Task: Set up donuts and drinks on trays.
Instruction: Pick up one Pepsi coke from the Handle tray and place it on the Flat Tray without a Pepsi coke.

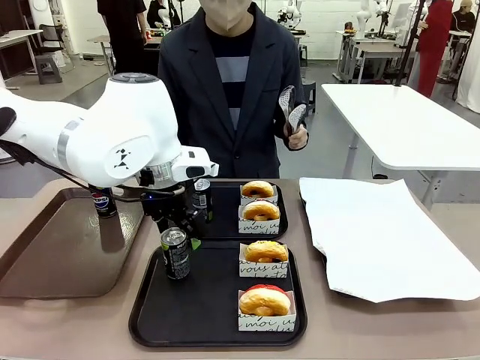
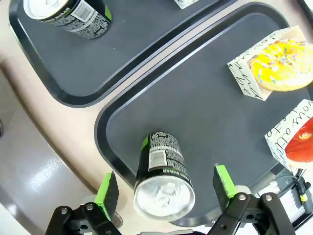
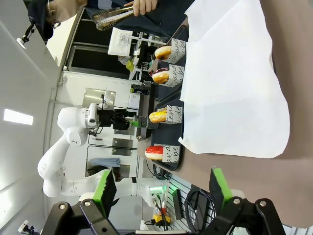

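Observation:
Two black trays lie mid-table, the near tray [image 1: 150, 315] and the far tray [image 1: 225, 229]. A dark green-marked can [image 1: 175, 253] stands on the near tray's left side. My left gripper [image 1: 182, 229] hangs just above it, open, with its green pads [image 2: 106, 190] on either side of the can [image 2: 164, 171] and a gap on each side. A second can [image 1: 201, 196] stands on the far tray. Each tray holds two sleeved donuts, among them a yellow sprinkled one [image 2: 283, 66] and a red-glazed one [image 1: 264, 300]. My right gripper [image 3: 161, 188] is open and holds nothing.
A long brown tray [image 1: 52, 255] at the left carries a black cola can [image 1: 103, 201]. A large white paper sheet [image 1: 382, 240] covers the table's right side. The person stands behind the trays holding metal tongs [image 1: 291, 112] up at chest height.

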Controlling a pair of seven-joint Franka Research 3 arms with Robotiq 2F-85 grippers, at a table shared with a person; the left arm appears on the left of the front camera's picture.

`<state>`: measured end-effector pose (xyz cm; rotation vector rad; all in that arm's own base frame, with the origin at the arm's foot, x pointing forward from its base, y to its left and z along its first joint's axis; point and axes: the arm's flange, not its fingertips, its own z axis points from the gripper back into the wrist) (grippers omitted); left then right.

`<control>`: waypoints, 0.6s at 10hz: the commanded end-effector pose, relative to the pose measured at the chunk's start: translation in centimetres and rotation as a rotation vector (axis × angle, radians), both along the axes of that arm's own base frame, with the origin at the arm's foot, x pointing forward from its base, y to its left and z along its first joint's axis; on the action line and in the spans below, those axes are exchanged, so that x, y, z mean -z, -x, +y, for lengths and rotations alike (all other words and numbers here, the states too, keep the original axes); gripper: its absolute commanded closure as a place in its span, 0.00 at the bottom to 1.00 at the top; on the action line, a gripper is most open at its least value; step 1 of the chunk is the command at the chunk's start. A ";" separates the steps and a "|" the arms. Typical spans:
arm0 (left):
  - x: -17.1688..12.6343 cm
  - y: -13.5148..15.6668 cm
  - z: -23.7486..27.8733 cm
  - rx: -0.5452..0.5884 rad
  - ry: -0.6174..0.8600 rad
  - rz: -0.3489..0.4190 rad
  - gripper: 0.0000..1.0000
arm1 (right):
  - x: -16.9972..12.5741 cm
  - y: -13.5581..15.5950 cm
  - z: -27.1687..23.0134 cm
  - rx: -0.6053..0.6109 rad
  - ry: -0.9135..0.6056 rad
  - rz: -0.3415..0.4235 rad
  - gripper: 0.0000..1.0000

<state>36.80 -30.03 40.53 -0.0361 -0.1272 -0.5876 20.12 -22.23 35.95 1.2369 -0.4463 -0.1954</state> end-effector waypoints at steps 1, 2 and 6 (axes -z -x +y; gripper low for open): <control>-1.3 1.5 0.7 0.017 -0.035 -0.033 0.00 | 0.0 0.1 0.0 -0.001 -0.004 -0.017 0.00; -1.8 1.6 0.9 0.019 -0.039 -0.034 0.00 | 0.0 0.1 0.0 -0.001 -0.004 -0.017 0.00; -2.1 1.4 0.5 0.007 -0.014 -0.021 0.00 | 0.0 0.1 0.0 -0.001 -0.004 -0.017 0.00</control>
